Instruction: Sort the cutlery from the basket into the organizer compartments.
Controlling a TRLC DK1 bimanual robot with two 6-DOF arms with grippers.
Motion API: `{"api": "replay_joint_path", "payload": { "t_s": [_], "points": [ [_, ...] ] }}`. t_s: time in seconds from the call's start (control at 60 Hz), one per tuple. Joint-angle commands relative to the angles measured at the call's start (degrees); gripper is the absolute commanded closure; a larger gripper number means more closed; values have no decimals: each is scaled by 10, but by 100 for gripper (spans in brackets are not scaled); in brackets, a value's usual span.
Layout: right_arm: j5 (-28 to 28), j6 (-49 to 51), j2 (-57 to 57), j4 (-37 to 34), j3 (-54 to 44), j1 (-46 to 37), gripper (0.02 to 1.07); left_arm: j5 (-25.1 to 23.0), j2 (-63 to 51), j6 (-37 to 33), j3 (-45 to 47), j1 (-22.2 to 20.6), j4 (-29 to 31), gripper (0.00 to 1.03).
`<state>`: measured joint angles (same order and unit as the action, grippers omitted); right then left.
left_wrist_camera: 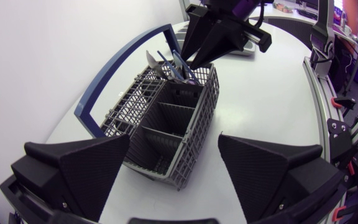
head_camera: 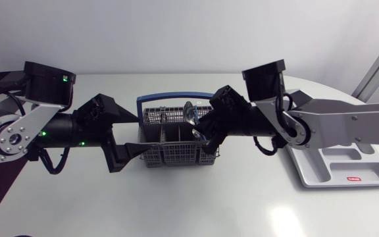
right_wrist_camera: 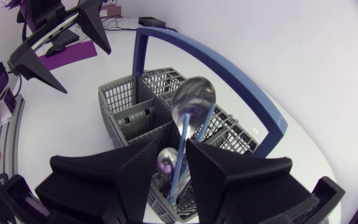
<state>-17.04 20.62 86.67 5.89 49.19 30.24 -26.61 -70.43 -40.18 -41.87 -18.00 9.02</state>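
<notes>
Spoon pinched in right hand over basket; left hand wide at basket end; organizer red label unreadable.

Bare white table, softly glossy

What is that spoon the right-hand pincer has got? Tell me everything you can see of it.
The blue-handled spoon with a shiny metal bowl stands nearly upright, bowl uppermost, over the grey plastic mesh basket. Its slim blue handle runs down between the two black fingers of the right pincer, which press it from both sides. Its lower end is hidden. The mirror-bright bowl rises above the basket's rim, near the blue carrying handle.
</notes>
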Motion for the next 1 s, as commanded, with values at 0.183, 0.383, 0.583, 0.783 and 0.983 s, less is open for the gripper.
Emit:
{"api": "replay_joint_path", "payload": {
  "t_s": [0.183, 0.383, 0.583, 0.783, 0.983],
  "points": [
    [4, -10, 21, 9, 16, -6, 70, -5, -9, -7, 13, 2, -8, 5],
    [6, -10, 29, 11, 20, -6, 79, -5, -9, -6, 16, 2, -11, 5],
    [8, -10, 32, 14, 21, -6, 85, -5, -8, -6, 19, 2, -11, 5],
    [7, -10, 30, 3, 20, -6, 97, -5, -8, -5, 18, 0, -11, 5],
    [5, -11, 20, -8, 17, -6, 101, -5, -9, -1, 19, -6, -12, 5]
  ]
}}
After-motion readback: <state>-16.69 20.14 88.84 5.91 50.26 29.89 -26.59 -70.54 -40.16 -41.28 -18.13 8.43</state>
